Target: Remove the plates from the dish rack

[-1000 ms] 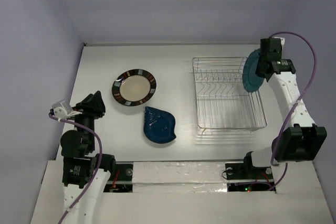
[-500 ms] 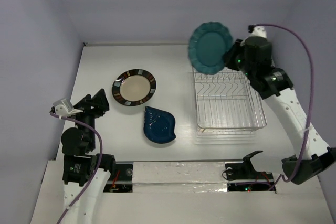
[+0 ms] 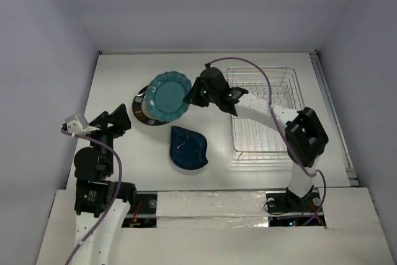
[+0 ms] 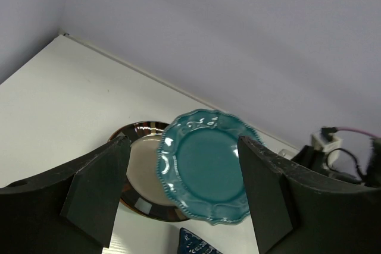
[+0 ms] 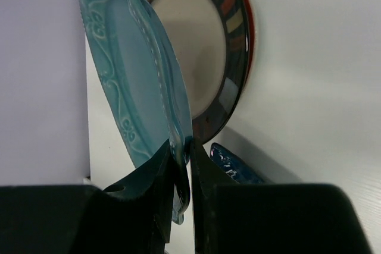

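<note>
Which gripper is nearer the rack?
Right. The right gripper, gripping the teal plate, hangs just left of the rack; the left gripper is far off, past the leaf plate.

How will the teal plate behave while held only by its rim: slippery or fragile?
The teal plate looks stiff, glazed ceramic, so probably slippery in the right end effector, which pinches only its thin edge. It hangs over the dark-rimmed plate; a drop would likely chip both.

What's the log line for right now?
right jaws: shut on teal plate rim | teal plate: tilted over rimmed plate | left jaws: open | leaf plate: flat on table
</note>
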Motion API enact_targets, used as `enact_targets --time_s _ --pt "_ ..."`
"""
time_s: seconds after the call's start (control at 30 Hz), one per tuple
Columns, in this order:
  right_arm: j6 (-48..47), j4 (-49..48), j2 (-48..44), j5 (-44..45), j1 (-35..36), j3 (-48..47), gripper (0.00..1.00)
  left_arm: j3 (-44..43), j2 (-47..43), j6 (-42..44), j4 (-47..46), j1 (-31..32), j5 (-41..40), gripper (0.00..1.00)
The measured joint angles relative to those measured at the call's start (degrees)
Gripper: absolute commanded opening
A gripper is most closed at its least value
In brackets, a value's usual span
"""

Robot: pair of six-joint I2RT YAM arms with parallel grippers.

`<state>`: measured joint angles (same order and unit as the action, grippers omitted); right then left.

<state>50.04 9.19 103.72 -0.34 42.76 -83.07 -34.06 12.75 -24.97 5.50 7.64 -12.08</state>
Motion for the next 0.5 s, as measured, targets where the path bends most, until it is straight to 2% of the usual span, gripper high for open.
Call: enact_targets --time_s 0.27,0.43,0.5 --pt "7.89 -6.56 10.99 -1.68 2.4 -4.13 0.0 0.2 0.0 0.0 -0.04 0.0 -0.02 0.72" --pt "10.4 -7.87 14.88 -1.84 2.82 -6.21 0.0 0.48 0.02 0.0 -0.02 0.0 -0.02 0.72" --pt "11.1 -8.11 16.22 -1.92 3.04 -6.97 0.03 0.57 0.02 -0.02 -0.02 0.0 0.0 0.72"
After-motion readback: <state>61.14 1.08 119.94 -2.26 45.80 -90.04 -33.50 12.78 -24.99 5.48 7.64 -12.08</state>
